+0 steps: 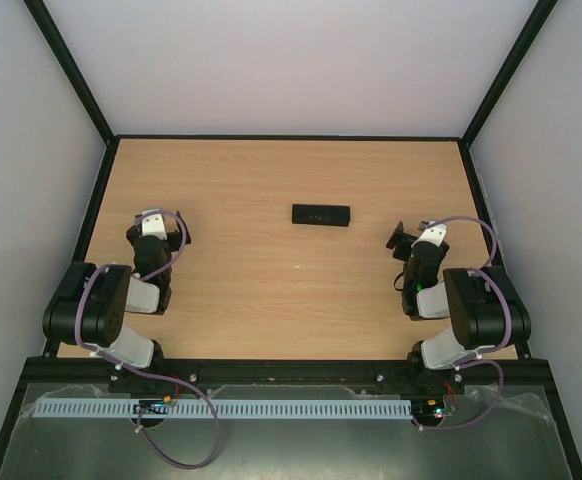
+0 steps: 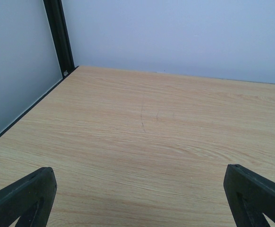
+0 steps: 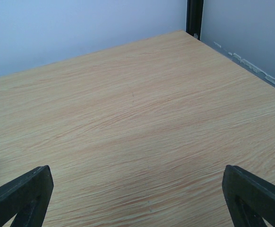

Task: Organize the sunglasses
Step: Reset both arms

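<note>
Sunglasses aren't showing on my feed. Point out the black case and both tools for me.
black case [image 1: 321, 215], top external view, middle of its top face.
left tool [image 2: 138, 172], left wrist view, midway between its wide-open fingertips.
right tool [image 3: 137, 170], right wrist view, midway between its wide-open fingertips.

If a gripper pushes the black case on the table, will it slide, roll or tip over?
The black case lies flat and low, so it will probably slide rather than tip. Its boxy, oblong outline suggests it will not roll. Pushed near one end, it may turn on the wooden table.
</note>
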Action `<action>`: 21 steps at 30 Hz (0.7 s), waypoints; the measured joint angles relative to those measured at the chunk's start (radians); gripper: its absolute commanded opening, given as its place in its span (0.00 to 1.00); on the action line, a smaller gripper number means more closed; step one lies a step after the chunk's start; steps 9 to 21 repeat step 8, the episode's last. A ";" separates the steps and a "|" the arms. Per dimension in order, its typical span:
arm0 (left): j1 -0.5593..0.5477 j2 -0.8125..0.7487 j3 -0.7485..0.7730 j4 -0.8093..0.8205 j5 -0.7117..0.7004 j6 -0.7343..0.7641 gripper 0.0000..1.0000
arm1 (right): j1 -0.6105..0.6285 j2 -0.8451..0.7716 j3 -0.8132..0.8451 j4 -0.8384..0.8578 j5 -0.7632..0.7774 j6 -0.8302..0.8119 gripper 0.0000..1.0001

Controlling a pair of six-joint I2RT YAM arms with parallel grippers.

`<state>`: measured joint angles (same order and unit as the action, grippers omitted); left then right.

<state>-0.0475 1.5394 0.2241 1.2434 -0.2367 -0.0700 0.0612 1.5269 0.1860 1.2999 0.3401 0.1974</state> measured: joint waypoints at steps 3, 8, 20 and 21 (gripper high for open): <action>0.000 0.000 0.000 0.000 0.000 0.000 1.00 | 0.000 0.000 0.000 0.000 0.000 0.000 0.99; 0.000 0.000 0.000 0.000 0.000 0.000 1.00 | 0.000 0.001 0.007 -0.007 0.000 0.000 0.99; 0.000 0.000 0.000 0.000 0.000 0.000 1.00 | 0.000 0.001 0.007 -0.007 0.000 0.000 0.99; 0.000 0.000 0.000 0.000 0.000 0.000 1.00 | 0.000 0.001 0.007 -0.007 0.000 0.000 0.99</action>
